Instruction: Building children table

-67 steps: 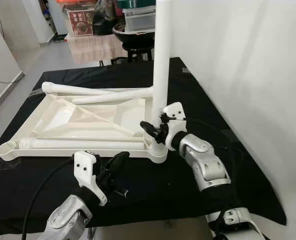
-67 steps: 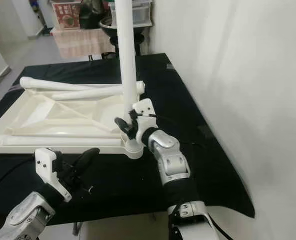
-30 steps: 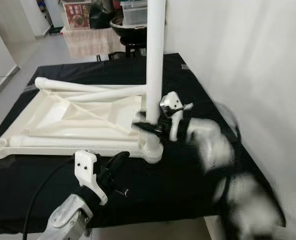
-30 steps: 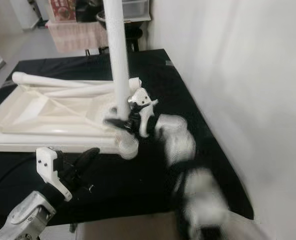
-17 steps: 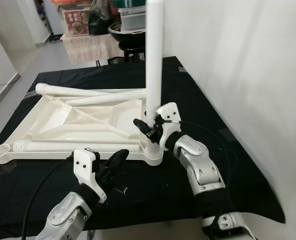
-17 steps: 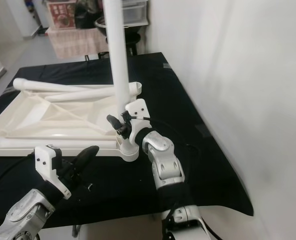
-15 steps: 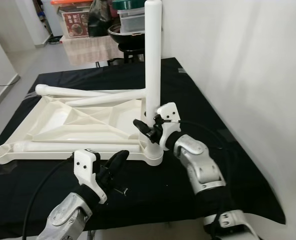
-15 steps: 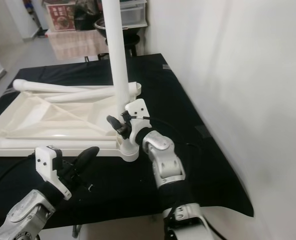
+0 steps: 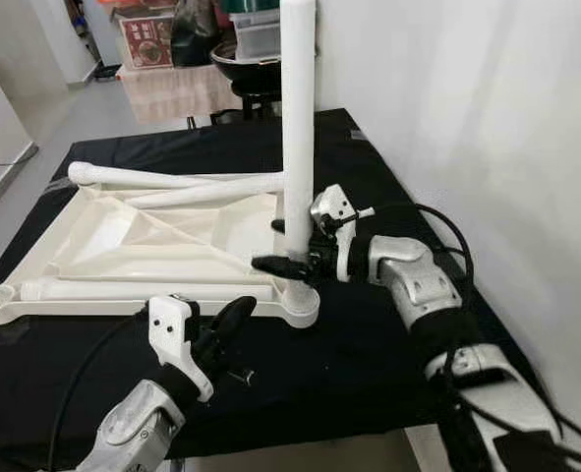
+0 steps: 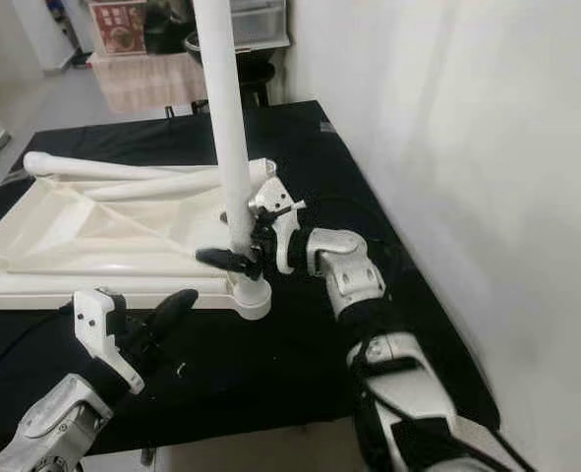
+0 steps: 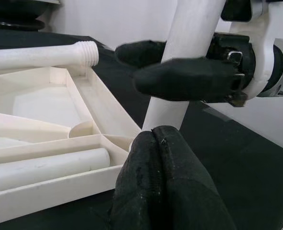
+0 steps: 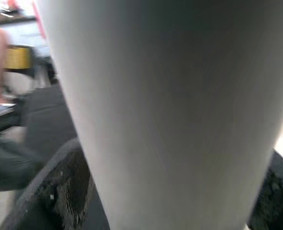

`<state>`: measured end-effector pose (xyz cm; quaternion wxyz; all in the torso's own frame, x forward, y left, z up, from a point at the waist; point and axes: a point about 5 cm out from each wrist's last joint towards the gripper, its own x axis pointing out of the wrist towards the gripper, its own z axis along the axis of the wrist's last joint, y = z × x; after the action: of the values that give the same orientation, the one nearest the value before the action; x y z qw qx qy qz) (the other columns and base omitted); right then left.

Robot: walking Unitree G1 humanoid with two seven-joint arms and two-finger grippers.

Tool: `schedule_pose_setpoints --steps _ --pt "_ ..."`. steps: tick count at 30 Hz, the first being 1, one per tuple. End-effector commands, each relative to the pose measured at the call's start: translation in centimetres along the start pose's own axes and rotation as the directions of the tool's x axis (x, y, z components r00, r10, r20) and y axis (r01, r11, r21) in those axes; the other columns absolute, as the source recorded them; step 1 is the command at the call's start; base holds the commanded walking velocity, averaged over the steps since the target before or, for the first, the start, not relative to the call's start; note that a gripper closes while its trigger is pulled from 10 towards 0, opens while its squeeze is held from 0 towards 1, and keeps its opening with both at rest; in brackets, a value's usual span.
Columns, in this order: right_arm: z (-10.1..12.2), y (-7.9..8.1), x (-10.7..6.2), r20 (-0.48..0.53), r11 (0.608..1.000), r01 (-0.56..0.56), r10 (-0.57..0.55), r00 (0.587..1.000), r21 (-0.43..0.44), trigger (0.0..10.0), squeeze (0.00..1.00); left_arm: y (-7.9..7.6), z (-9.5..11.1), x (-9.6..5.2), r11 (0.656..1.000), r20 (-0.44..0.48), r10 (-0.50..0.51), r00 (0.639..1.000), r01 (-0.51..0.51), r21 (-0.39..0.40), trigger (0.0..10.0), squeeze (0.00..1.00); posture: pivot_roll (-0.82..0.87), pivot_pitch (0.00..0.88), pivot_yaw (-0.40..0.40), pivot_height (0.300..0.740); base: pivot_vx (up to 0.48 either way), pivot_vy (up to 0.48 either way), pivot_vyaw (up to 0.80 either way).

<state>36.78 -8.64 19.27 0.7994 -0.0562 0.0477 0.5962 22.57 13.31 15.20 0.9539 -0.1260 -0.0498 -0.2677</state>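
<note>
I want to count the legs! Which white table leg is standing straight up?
The leg in the near right corner socket of the upside-down tabletop, held by the right gripper. The other legs lie flat on the tabletop.

White plastic kids' tabletop (image 9: pixel 143 241) lies upside down, ribbed underside up, on black cloth. One long white plastic tube leg (image 9: pixel 298 128) stands upright in the near right corner socket (image 9: pixel 300 300), w/ black fingers either side of its base. Two more white legs (image 9: pixel 172 180) lie along the far edge, another (image 9: pixel 143 288) along the near edge.
</note>
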Motion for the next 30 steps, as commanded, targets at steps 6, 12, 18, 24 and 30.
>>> schedule_pose_setpoints --steps 6,12,18,24,30 --pt "-0.8 -0.1 0.8 -0.047 0.997 -0.059 0.061 0.997 0.053 0.0 0.0 0.0 -0.4 -0.3 1.0 -0.02 0.012 1.0 -0.012 0.001 10.0 0.0 -0.06 0.042 0.022 0.74 0.0 0.0 0.0" --pt "-1.4 -0.5 0.1 -0.055 0.999 -0.006 0.008 0.998 0.043 0.0 0.0 -0.1 -0.3 -0.4 1.0 -0.015 0.014 1.0 -0.014 0.001 10.0 0.0 -0.06 0.061 0.017 0.74 0.0 0.0 0.0" --pt "-4.5 -0.5 -0.6 -0.142 0.945 0.315 -0.301 0.943 0.087 0.0 0.0 -0.2 0.0 -0.6 1.0 -0.011 0.015 1.0 -0.015 0.001 10.0 0.0 -0.07 0.083 0.007 0.74 0.0 0.0 0.0" --pt "-4.7 4.7 0.7 -0.018 0.748 0.653 -0.656 0.755 0.12 0.0 0.0 0.0 0.2 -0.7 1.0 -0.014 0.014 1.0 -0.014 0.005 10.0 0.0 -0.1 0.095 0.036 0.74 0.0 0.0 0.0" --pt "-4.1 2.5 0.4 -0.003 0.762 0.647 -0.647 0.763 0.041 0.0 0.0 0.2 0.1 -0.5 1.0 -0.014 0.009 1.0 -0.009 0.001 10.0 0.0 -0.08 0.078 0.019 0.74 0.0 0.0 0.0"
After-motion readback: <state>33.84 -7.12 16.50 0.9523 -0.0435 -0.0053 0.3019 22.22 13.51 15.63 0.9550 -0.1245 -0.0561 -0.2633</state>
